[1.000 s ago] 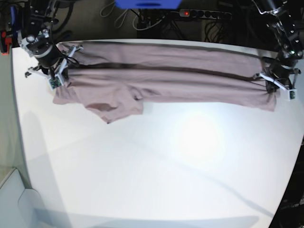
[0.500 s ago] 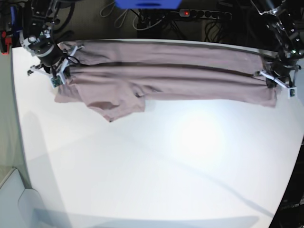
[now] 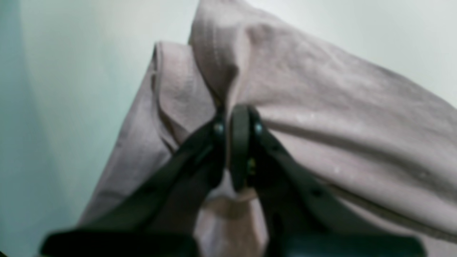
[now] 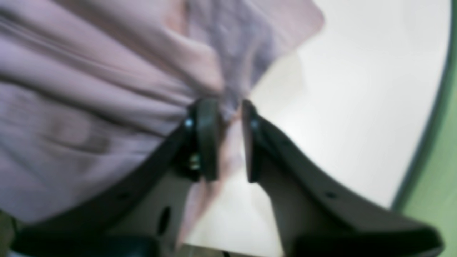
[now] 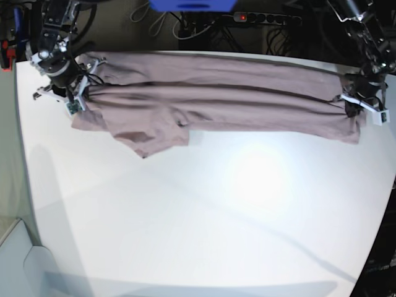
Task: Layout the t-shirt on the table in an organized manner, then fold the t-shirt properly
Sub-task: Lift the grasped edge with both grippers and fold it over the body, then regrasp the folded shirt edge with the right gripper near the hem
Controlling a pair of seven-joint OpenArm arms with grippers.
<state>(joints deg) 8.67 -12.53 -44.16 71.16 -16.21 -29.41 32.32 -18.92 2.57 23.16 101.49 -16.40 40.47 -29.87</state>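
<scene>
The dusty mauve t-shirt (image 5: 216,102) is stretched in a long band along the far side of the white table (image 5: 204,210), with lengthwise folds. One sleeve (image 5: 151,133) lies crumpled toward the front left. My left gripper (image 5: 354,106) is shut on the shirt's right end; in the left wrist view its fingertips (image 3: 238,117) pinch a bunched fold of cloth (image 3: 321,117). My right gripper (image 5: 77,99) is slightly open at the shirt's left end; in the right wrist view its fingers (image 4: 207,121) stand a little apart, with gathered cloth (image 4: 107,82) at the left one.
Behind the table's far edge are a power strip (image 5: 266,18) with a red light, cables and a blue object (image 5: 192,5). A red item (image 5: 8,54) sits past the left edge. A white piece (image 5: 21,260) lies off the table's front left corner.
Both grippers have shifted a little toward the far edge, carrying the stretched shirt with them. The left stays shut on the cloth; the right has opened slightly.
</scene>
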